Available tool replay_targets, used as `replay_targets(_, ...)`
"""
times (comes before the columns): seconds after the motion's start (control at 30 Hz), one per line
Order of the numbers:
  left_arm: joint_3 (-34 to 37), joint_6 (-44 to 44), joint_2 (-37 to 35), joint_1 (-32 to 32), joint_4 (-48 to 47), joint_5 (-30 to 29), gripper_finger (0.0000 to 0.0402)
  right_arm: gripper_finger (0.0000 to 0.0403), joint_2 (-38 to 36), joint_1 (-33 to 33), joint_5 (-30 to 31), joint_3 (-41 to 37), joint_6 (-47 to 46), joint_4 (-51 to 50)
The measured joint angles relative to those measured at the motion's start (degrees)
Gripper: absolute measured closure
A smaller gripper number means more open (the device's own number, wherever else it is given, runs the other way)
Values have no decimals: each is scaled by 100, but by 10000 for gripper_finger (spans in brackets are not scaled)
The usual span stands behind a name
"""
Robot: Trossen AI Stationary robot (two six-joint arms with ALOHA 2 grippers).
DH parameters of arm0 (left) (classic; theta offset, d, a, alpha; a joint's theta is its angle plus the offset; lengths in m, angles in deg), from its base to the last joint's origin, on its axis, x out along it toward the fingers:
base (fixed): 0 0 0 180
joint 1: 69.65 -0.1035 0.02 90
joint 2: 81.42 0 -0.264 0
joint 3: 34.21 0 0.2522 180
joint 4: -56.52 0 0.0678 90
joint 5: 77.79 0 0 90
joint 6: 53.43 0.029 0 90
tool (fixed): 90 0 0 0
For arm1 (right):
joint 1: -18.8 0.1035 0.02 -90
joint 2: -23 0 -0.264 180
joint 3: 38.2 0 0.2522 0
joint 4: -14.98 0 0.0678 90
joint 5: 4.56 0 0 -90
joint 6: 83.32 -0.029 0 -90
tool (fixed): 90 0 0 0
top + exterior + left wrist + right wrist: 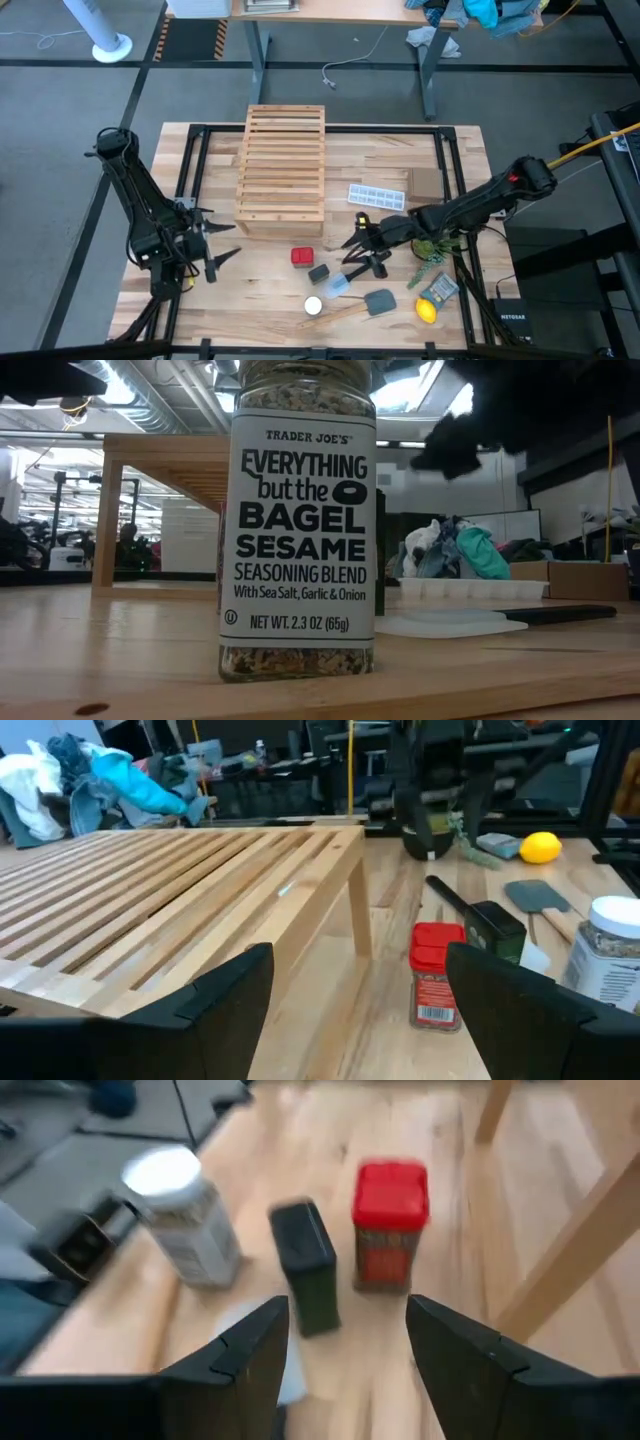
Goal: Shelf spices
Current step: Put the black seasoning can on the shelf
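In the low view the clear jar [297, 520] fills the middle and hides the other spices, and the shelf [282, 168] shows only in part behind it. The right gripper [357, 247] reaches in well above the table, fingers apart and holding nothing, just beside the black tin [318, 272] and red box [302, 257], which stand near the shelf's front edge. The left gripper [212, 245] waits with fingers wide apart off the shelf's other front corner, with bare table between.

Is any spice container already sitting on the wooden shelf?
No: in the high view the red container, black container and white-lidded jar all stand on the table, beside the shelf.
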Motion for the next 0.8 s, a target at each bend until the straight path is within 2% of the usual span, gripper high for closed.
replay_targets(0.1, 0, -88, -2, 102, -208, -71, 112, 194, 425, -1, -27, 0, 0, 296)
replay_targets(0.23, 0, -730, -70, 298, -824, -337, 112, 194, 945, -1, -287, 0, 0, 956)
replay_targets(0.4, 0, -1350, -129, 482, -1326, -409, 112, 194, 1260, -1, -461, 0, -27, 1268)
replay_targets(0.8, 0, -1384, -129, 563, -1318, -406, 112, 194, 2013, -1, -349, 69, -107, 2238)
